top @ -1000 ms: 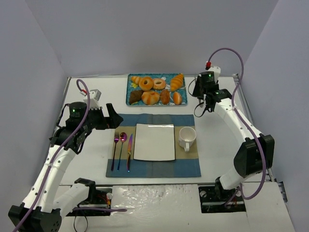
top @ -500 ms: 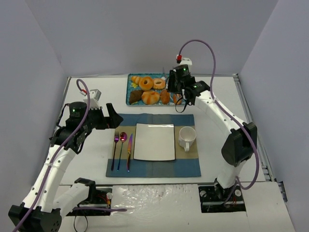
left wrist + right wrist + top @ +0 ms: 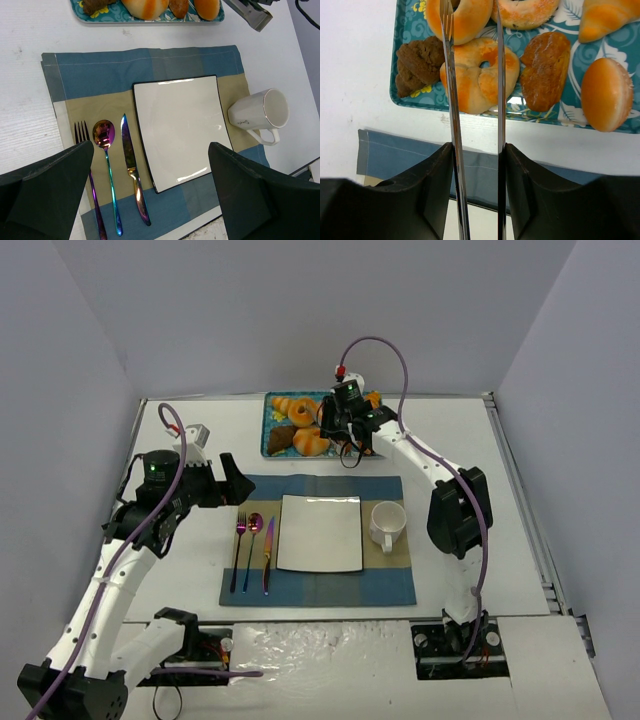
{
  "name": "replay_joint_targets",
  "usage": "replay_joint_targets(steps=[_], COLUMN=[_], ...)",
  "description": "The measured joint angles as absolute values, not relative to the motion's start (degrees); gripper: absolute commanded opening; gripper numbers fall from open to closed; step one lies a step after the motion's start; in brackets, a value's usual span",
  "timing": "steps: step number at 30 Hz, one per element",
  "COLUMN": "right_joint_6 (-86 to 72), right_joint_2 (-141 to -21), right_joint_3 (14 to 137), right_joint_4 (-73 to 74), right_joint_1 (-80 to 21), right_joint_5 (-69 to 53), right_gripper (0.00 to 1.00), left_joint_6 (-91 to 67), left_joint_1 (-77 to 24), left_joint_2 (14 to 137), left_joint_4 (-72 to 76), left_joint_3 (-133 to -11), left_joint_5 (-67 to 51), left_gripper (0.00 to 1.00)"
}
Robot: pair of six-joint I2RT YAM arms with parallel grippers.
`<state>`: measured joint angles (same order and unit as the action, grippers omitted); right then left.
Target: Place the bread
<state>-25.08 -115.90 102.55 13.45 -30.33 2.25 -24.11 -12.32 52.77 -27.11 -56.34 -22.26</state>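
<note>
Several breads lie on a teal tray (image 3: 272, 426) at the back. In the right wrist view a ring-shaped bun (image 3: 480, 75) lies at the tray's (image 3: 410, 30) near edge, between a brown chocolate piece (image 3: 415, 62) and a dark pastry (image 3: 545, 70). My right gripper (image 3: 340, 426) (image 3: 476, 150) is shut on metal tongs (image 3: 451, 100). The tong blades stand apart above the ring-shaped bun, with nothing between them. My left gripper (image 3: 235, 480) (image 3: 150, 165) is open and empty above the placemat. The white square plate (image 3: 320, 533) (image 3: 182, 130) is bare.
A white mug (image 3: 387, 523) (image 3: 260, 114) stands right of the plate. A fork, spoon and knife (image 3: 253, 550) lie left of it on the blue and tan placemat (image 3: 315, 590). A croissant (image 3: 605, 20) and a round bun (image 3: 606, 94) lie on the tray's right side.
My right arm has swung left from beside the tray's right end to over the tray's middle, carrying the tongs. The left arm has not moved.
</note>
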Motion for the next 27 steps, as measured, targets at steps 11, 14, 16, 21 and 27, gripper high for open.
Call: replay_joint_targets(steps=[11, 14, 16, 21, 27], right_joint_6=[-26.7, -27.0, -27.1, -27.2, -27.2], right_joint_2=[-118.4, -118.7, -118.7, -118.7, -118.7], right_joint_3=[103.6, 103.7, 103.7, 103.7, 103.7], right_joint_4=[12.2, 12.0, 11.9, 11.7, 11.6], right_joint_1=[-31.5, -31.5, -31.5, -31.5, -31.5], right_joint_5=[-0.3, -0.4, -0.4, 0.4, 1.8], right_gripper=[0.39, 0.39, 0.39, 0.40, 0.40], left_joint_6=[-24.1, -24.1, -24.1, -24.1, -24.1], left_joint_1=[-12.3, -12.3, -12.3, -12.3, -12.3], left_joint_2=[52.8, 52.8, 52.8, 52.8, 52.8], left_joint_4=[-27.1, -27.1, -27.1, -27.1, -27.1], left_joint_3=[-56.3, -56.3, -56.3, -56.3, -56.3], left_joint_5=[-22.3, -22.3, -22.3, -22.3, -22.3], left_gripper=[0.97, 0.97, 0.97, 0.97, 0.97])
